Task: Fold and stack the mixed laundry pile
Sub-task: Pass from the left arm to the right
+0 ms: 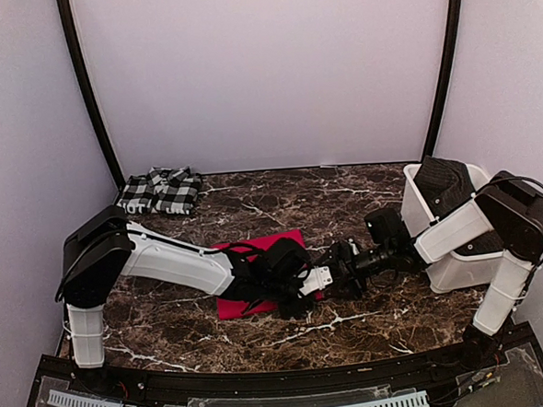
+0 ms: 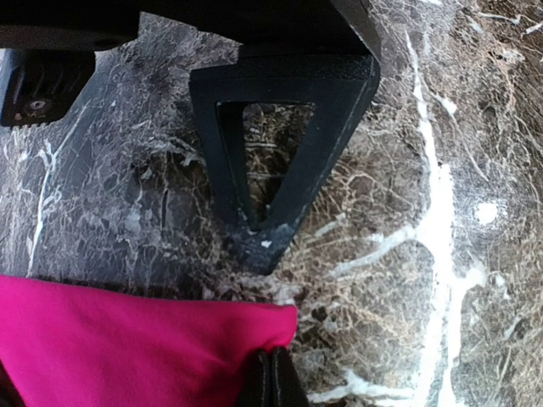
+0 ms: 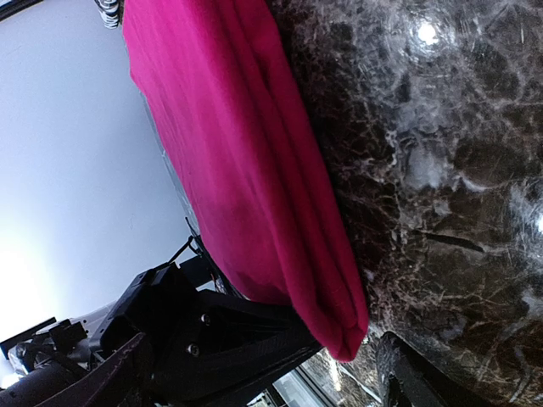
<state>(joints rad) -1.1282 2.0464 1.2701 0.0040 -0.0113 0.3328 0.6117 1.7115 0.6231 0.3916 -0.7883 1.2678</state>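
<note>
A: Left tool (image 2: 271,377): jaws together at the near right corner of the red garment (image 2: 127,339), which lies folded in the middle of the surface (image 1: 363,198). Cannot tell whether any cloth is nipped.
B: Risk: a lift comes up empty, or takes only the top layer and the fold opens.
A: Right tool (image 1: 334,264): jaws apart, holding nothing, just beside the left one.
B: Crowded. Either arm moving could knock the other or drag that corner.
A: Farther off, the checked garment (image 1: 160,190) sits at the far left, well apart.
B: Long carry to stack. A one-corner hold may let the red sag open.
</note>
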